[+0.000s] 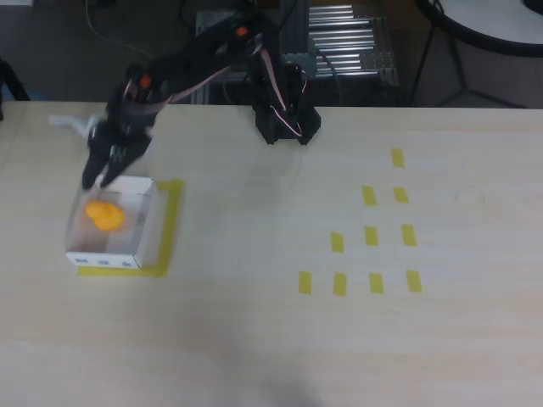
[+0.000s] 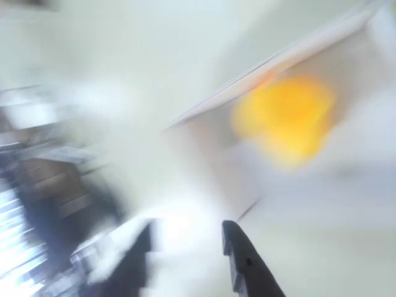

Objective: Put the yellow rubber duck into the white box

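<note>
**Duck in box, gripper at the rim**

Pale wood-grain table, with yellow tape strips set out well to the right in the overhead view and a tape outline round the box. Your duck lies inside the box, towards its left half, clear of the walls as far as the overhead view shows. The gripper hangs just at the far rim, its fingers parted with nothing between them; the wrist view, though badly smeared, shows the same gap at the fingers and the duck beyond them inside the box.

Judgement: the placing looks done, and the step in hand is getting clear. You should lift straight up before swinging away, since the fingertips sit close to the low wall and a sideways pull could drag or tip the light box off its outline.
</note>
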Motion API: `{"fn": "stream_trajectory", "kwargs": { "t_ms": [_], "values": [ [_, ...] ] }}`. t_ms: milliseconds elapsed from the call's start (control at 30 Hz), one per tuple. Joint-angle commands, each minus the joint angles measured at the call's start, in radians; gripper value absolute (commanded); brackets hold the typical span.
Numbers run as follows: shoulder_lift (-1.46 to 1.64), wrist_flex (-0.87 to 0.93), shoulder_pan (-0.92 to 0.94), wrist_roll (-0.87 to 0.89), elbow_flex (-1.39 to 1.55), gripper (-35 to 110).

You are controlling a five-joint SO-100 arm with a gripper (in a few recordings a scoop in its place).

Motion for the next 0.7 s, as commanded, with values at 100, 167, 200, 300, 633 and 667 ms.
{"fn": "stream_trajectory", "kwargs": {
  "t_ms": [100, 167, 200, 300, 633, 667],
  "values": [
    [0.853, 0.075, -0.341, 0.132, 0.144, 0],
    [1.091, -0.005, -0.5, 0.132, 0.433, 0],
    [1.207, -0.028, -0.58, 0.132, 0.588, 0],
    [1.506, -0.121, -0.746, 0.132, 1.08, 0],
    [1.74, 0.005, -0.888, 0.353, 1.626, 0],
    [1.74, 0.031, -0.893, 0.379, 1.62, 0]
  ]
}}
